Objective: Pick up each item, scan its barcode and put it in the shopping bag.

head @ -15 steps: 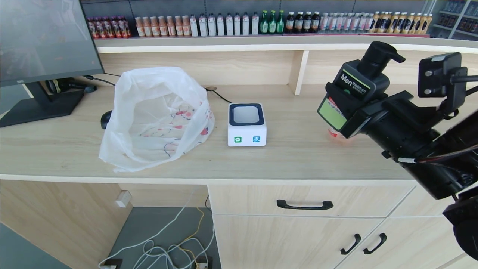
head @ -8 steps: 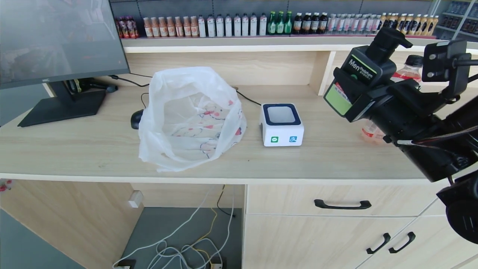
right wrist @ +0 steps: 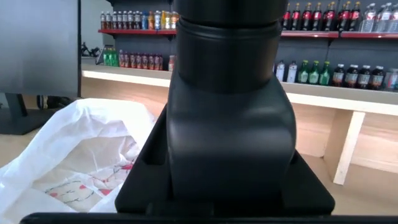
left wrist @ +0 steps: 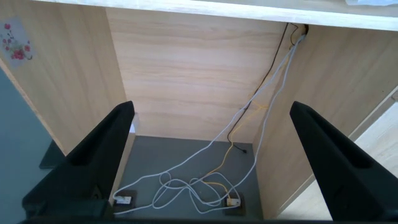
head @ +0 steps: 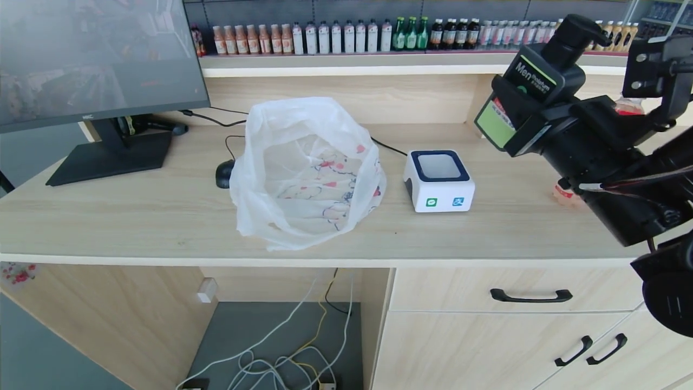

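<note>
My right gripper is shut on a black pump bottle with a green label, held tilted above the right part of the counter. In the right wrist view the pump bottle stands close before the camera. A white scanner box with a dark-rimmed window sits on the counter, left of and below the bottle. Left of the scanner stands the open white shopping bag, also seen as the bag. My left gripper is open in front of the counter, facing the space under it, nothing between its fingers.
A clear drink bottle stands on the counter, partly hidden behind my right arm. A monitor and a mouse are at the left. A bottle-lined shelf runs along the back. Cables lie on the floor.
The head camera has swung, so everything sits further right in the picture. The right gripper with the pump bottle now stands closer to the scanner and higher.
</note>
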Available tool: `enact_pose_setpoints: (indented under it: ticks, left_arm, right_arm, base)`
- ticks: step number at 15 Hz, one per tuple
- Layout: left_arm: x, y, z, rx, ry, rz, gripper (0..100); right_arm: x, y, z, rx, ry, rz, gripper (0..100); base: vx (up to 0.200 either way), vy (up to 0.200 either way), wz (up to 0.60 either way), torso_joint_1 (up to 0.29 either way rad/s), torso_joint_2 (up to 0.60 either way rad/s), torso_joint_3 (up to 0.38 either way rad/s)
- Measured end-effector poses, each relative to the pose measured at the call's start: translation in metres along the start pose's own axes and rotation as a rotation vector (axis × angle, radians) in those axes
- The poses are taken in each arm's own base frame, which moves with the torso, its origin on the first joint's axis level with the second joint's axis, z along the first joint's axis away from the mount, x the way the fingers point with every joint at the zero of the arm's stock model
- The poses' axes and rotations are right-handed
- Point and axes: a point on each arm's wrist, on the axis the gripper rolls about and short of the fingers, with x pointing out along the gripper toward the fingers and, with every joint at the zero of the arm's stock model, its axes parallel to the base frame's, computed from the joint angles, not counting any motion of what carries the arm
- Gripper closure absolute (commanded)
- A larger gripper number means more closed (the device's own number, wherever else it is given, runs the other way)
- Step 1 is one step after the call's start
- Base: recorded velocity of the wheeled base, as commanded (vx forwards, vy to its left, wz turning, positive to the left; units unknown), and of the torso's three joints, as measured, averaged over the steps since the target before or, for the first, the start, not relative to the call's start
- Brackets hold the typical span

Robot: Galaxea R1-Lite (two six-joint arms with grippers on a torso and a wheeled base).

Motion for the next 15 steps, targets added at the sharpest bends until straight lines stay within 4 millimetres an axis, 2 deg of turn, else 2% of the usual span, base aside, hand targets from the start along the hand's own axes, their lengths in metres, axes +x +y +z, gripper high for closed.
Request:
enact_pose_setpoints:
  ticks: [4, 8, 12, 15]
  left_arm:
    - [0.0, 0.0, 0.0, 0.0, 0.0, 0.0, 0]
    - [0.0, 0.0, 0.0, 0.0, 0.0, 0.0, 0]
    - [0.0, 0.0, 0.0, 0.0, 0.0, 0.0, 0]
    - [0.0, 0.0, 0.0, 0.0, 0.0, 0.0, 0]
  right_arm:
    - [0.014, -0.001, -0.003, 0.051, -0.007, -0.018, 100]
    - [0.024, -0.002, -0.021, 0.108, 0.137, -0.052, 100]
    - [0.05, 0.001, -0.02, 0.184, 0.222, -0.029, 100]
    - [0.07, 0.001, -0.023, 0.275, 0.221, -0.009, 100]
  base:
    - [0.0, 0.0, 0.0, 0.0, 0.0, 0.0]
    - [0.0, 0.0, 0.0, 0.0, 0.0, 0.0]
    - [0.0, 0.0, 0.0, 0.0, 0.0, 0.0]
    - [0.0, 0.0, 0.0, 0.0, 0.0, 0.0]
